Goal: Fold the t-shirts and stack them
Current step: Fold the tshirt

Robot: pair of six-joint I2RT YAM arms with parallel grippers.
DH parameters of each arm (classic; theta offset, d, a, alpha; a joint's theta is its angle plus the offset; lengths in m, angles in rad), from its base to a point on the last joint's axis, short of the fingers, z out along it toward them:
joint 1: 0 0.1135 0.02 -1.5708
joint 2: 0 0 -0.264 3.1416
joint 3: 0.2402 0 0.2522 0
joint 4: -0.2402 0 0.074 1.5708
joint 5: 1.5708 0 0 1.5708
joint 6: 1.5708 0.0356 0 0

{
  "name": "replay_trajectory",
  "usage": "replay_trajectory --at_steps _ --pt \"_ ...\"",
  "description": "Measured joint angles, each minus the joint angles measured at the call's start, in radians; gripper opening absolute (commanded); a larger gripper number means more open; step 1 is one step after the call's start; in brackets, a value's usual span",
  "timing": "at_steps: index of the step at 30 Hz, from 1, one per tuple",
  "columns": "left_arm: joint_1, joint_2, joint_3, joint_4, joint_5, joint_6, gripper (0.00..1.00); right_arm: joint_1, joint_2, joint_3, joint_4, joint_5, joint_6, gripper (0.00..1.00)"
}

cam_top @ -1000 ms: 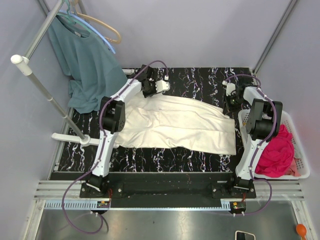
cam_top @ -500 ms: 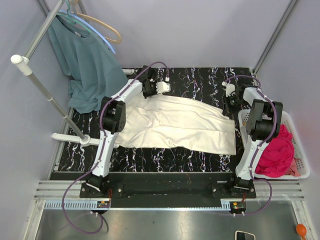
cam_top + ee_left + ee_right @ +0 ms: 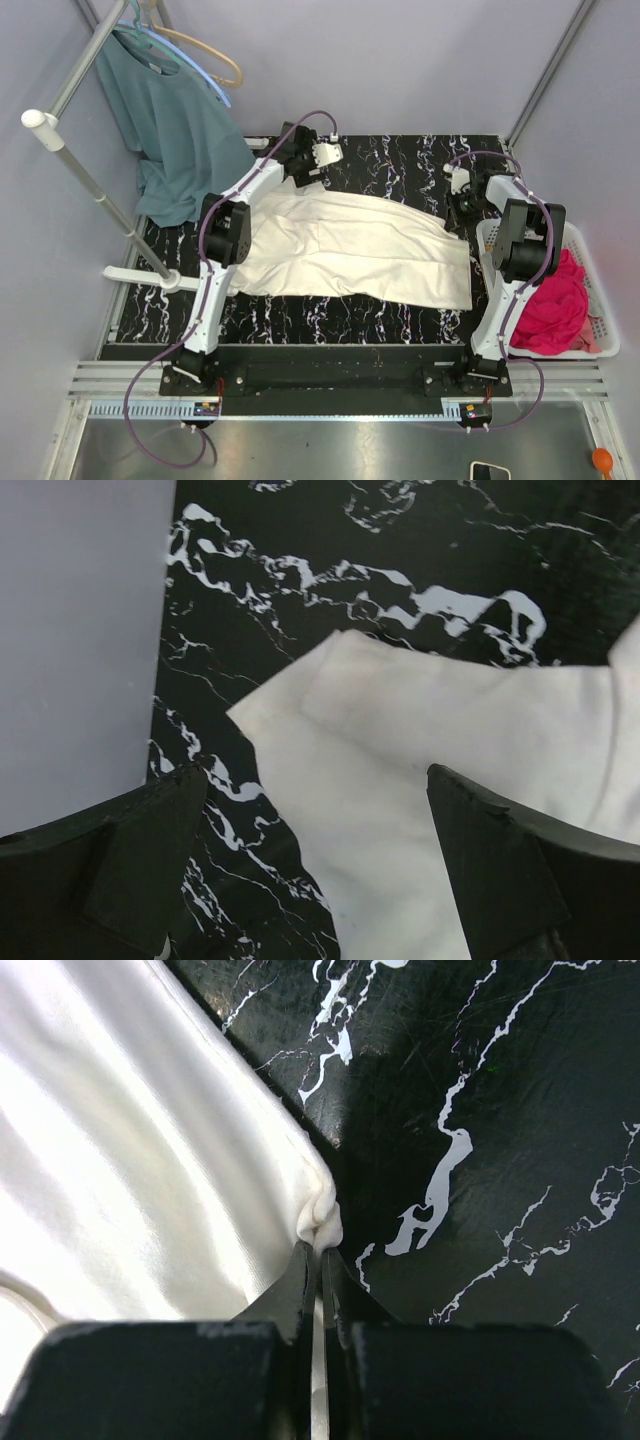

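1. On the black marbled table [image 3: 400, 160] the cream t-shirt [image 3: 350, 245] lies spread flat and wrinkled, running from far left to near right.
2. Left gripper [image 3: 318, 160]: fingers wide apart, holding nothing, poised above the shirt's far-left corner.
3. Right gripper [image 3: 320, 1260]: fingers pressed together, pinching a small bunch of cloth at the shirt's far-right edge.
4. Pink t-shirt [image 3: 555, 300]: crumpled in a white basket [image 3: 605, 335] just right of the table. The right arm covers part of it, and its outline cannot be made out.
5. Left arm crosses the cream shirt's left edge, hiding it there.
6. Teal garment [image 3: 175, 130] hangs from a rack, far left.
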Motion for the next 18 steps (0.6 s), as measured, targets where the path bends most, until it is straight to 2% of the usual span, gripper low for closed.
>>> replay_trajectory --at_steps 8,18 --pt "0.000 0.028 -0.007 0.137 -0.004 0.013 0.97 0.000 0.000 0.000 0.000 0.000 0.000 0.00" --pt "-0.001 0.068 0.029 0.071 0.067 0.028 0.96 0.000 -0.001 -0.002 0.002 0.000 -0.001 0.00"
